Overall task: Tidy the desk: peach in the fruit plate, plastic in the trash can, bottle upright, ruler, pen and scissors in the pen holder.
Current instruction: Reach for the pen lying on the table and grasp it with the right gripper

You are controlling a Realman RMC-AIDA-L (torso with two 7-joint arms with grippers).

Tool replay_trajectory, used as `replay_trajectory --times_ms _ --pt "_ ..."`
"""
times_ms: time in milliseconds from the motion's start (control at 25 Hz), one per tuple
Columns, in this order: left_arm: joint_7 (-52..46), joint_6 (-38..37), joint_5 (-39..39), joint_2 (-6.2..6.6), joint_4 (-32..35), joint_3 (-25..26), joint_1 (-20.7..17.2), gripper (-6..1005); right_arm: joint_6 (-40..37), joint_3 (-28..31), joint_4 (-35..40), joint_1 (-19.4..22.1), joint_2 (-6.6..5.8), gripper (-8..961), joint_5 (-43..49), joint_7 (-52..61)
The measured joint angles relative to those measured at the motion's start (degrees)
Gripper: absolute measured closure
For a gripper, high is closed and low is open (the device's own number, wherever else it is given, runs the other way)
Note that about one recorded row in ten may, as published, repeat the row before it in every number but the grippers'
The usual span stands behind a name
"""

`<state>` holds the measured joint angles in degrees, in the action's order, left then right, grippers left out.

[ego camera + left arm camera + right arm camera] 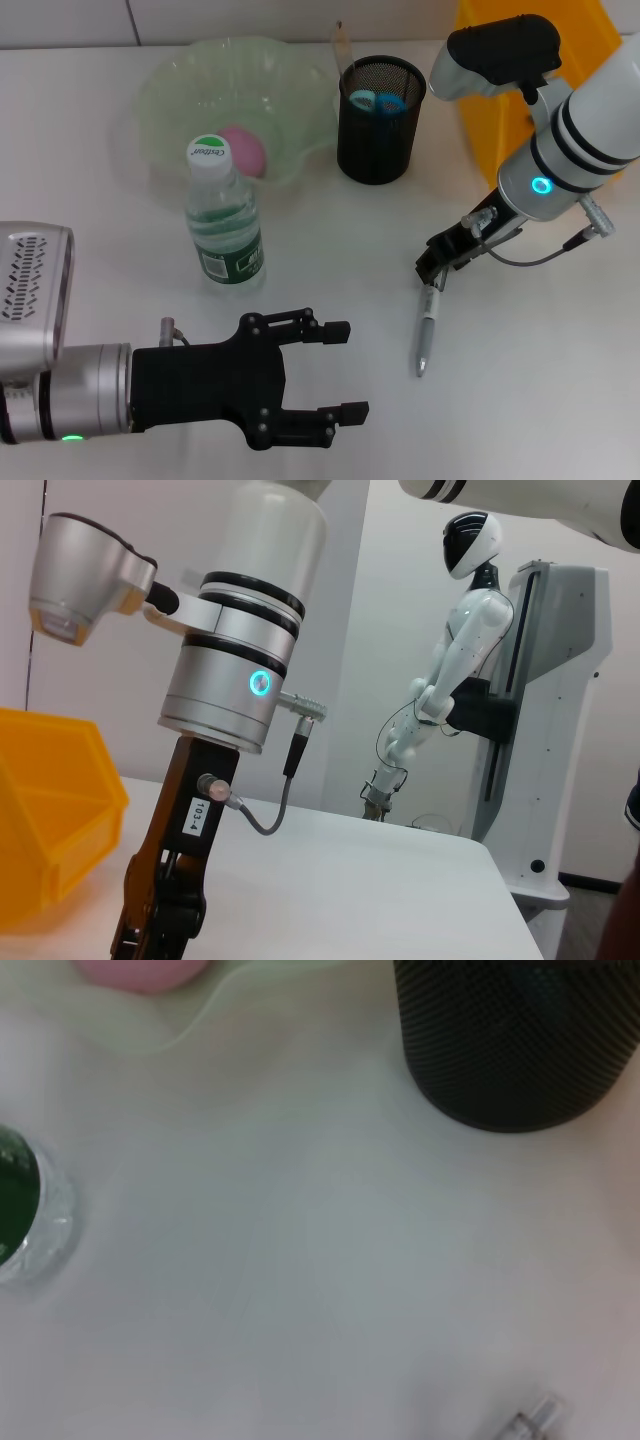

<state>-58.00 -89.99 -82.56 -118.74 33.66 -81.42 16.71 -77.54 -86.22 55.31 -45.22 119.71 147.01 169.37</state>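
Most of the tidying looked finished. The peach lay in the fruit plate, the bottle stood upright on the bench just in front of the plate, and the scissors showed their blue handles inside the pen holder, with the ruler apparently standing at its far rim. No plastic waste remained on the bench; the yellow bin to the right of the holder was presumably the trash can, though its contents were hidden.

Only the pen seemed left. It lay on the bench, well apart from the holder, and the right gripper was down at its upper end, touching or nearly so; whether its fingers had closed could not be told. By my judgement the pen needed grasping, lifting and dropping upright into the holder.

Idle at the near edge, the left gripper hung with fingers spread, holding nothing.
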Motion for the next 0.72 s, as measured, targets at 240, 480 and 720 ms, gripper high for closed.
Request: replay_trajectory --times_ms 240,480,720 --pt "0.0 0.0 0.0 0.0 0.0 0.0 0.0 216 0.3 0.0 -0.4 -0.2 -0.01 564 0.2 0.0" --pt "0.0 0.0 0.0 0.0 0.0 0.0 -0.1 216 0.4 -0.3 -0.4 -0.2 0.0 587 0.3 0.0" --pt "0.0 0.0 0.0 0.0 -0.1 0.0 -0.2 216 0.3 -0.4 -0.4 -0.2 0.0 610 0.3 0.0"
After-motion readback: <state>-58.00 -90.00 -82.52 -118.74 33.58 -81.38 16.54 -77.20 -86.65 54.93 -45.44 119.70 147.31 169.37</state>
